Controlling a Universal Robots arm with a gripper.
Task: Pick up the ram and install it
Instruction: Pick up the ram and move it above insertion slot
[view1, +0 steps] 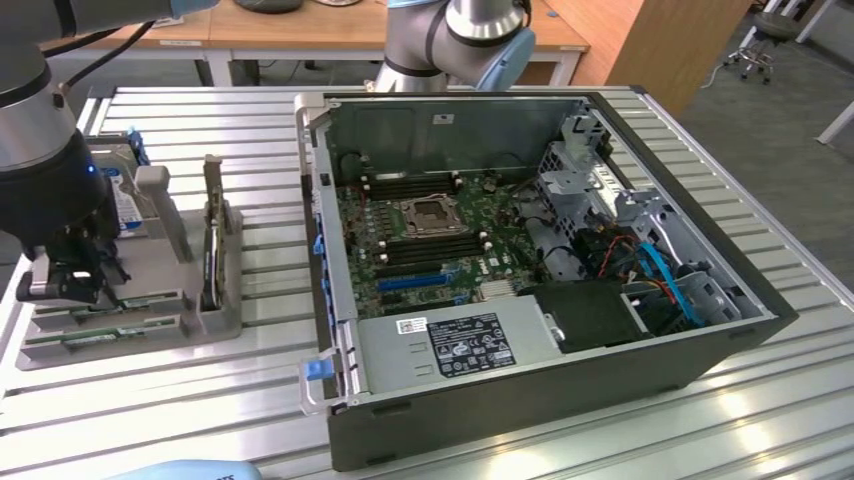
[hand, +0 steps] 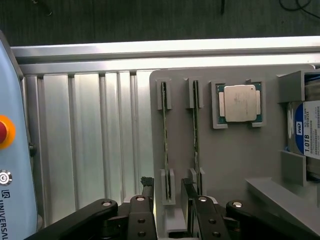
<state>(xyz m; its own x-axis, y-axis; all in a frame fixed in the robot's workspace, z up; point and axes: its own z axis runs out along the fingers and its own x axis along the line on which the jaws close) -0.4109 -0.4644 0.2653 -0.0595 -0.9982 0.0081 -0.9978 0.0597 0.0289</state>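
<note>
Ram stick (hand: 165, 135) standing on edge in slotted grey holder tray (hand: 230, 160), nearest the tray's edge, not yet lifted. Gripper (hand: 167, 189) poised at one end, jaws partly open, gripping nothing. Memory slots (view1: 414, 186) on open computer's motherboard (view1: 400, 240) apparently empty; pickup and installation both pending.

Robotics lab: aluminium bench (view1: 147, 405), opened computer (view1: 454, 425).
</note>
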